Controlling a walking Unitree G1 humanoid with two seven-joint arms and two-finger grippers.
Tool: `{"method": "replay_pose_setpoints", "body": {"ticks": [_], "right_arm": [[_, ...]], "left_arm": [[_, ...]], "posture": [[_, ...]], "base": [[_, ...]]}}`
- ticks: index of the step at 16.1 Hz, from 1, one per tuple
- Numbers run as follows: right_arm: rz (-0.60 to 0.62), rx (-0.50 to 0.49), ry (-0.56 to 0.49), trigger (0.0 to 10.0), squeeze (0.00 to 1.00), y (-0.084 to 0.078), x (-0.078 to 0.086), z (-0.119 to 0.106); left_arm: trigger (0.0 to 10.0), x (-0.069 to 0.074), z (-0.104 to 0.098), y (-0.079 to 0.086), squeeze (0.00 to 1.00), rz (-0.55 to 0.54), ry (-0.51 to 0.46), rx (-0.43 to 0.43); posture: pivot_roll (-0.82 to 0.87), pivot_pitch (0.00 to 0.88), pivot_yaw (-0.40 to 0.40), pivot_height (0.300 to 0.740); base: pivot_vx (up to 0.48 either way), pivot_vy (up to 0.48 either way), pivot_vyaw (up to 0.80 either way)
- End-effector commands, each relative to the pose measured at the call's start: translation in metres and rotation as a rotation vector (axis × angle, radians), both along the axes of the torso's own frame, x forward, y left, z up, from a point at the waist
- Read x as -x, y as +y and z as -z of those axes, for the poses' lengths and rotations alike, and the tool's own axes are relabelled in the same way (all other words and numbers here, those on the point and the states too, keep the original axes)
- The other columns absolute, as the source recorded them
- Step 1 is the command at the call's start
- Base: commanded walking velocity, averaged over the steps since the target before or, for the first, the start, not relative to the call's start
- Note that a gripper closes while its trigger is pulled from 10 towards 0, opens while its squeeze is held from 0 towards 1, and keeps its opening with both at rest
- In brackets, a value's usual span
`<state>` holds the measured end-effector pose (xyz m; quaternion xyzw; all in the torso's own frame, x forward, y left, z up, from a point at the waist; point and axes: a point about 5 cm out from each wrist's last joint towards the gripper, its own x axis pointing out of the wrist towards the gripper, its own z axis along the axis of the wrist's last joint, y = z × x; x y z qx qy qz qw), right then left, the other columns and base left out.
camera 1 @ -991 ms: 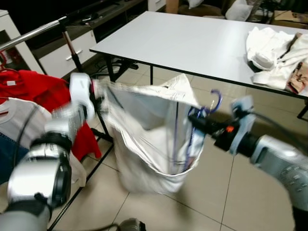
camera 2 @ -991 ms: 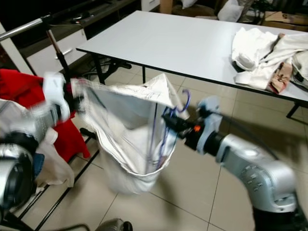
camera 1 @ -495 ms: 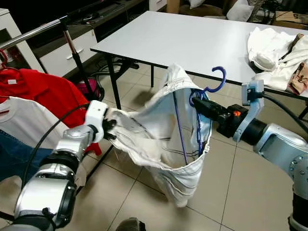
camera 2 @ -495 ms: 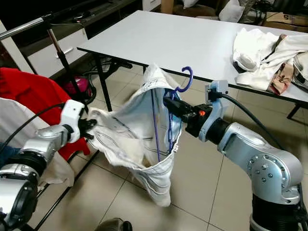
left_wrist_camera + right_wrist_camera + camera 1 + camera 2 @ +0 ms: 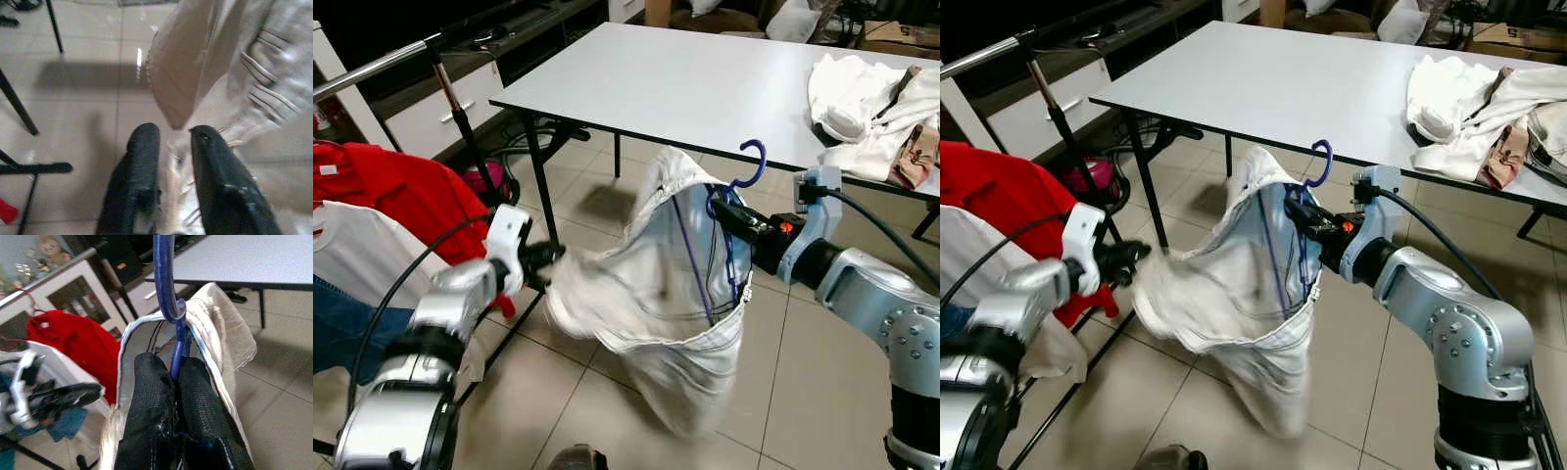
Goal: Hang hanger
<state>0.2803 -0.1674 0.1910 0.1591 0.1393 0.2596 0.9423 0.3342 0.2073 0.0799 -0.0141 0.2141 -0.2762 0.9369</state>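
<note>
1. Only one gripper holds the load: the right gripper [image 5: 177,363] has its black fingers pressed together on the neck of the blue hanger [image 5: 749,166], and the left gripper [image 5: 172,142] is open beside the white garment [image 5: 656,284]
2. To do this step well, I judge the hook should be kept upright and facing the clothes rail [image 5: 372,69], which stands well apart to the robot's left, above the red shirt [image 5: 406,196]
3. The left side should let the cloth drape rather than stretch it sideways, since a pull could twist the hanger in the right fingers
4. The hook must clear the bar from above before it is lowered; the hanging is not yet done
5. The hanger is thin, with a curled hook standing clear above the cloth and its lower bars showing through it
6. The garment is pale with fine dark lines, sagging open like a bag in mid-air in front of the grey table [image 5: 685,78], its lower part blurred
</note>
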Motion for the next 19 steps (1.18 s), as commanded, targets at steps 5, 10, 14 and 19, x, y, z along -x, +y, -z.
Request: {"method": "replay_pose_setpoints", "body": {"ticks": [5,10,14,19], "right_arm": [[0.052,0.122,-0.108,10.0,0.0,-0.005,-0.016,-0.009],[0.016,0.113,-0.158,10.0,0.0,0.0,-0.019,0.005],[-0.041,0.175,-0.16,10.0,0.0,-0.005,-0.025,0.016],[-0.078,0.207,-0.198,10.0,0.0,-0.008,-0.033,0.021]], "left_arm": [[10.0,0.013,-0.017,0.016,1.0,-0.002,-0.074,0.021],[10.0,0.029,-0.045,0.001,0.0,-0.159,-0.278,0.055],[10.0,0.045,-0.037,-0.013,0.0,-0.128,-0.255,0.006],[10.0,0.048,-0.037,-0.024,0.0,-0.146,-0.258,-0.085]], "posture": [[-0.04,0.0,0.048,0.74],[-0.03,0.0,0.034,0.74],[-0.02,0.0,0.023,0.74],[-0.02,0.0,0.023,0.74]], "base": [[0.0,0.0,0.0],[0.0,0.0,0.8],[0.0,0.0,0.8],[0.0,0.0,0.8]]}}
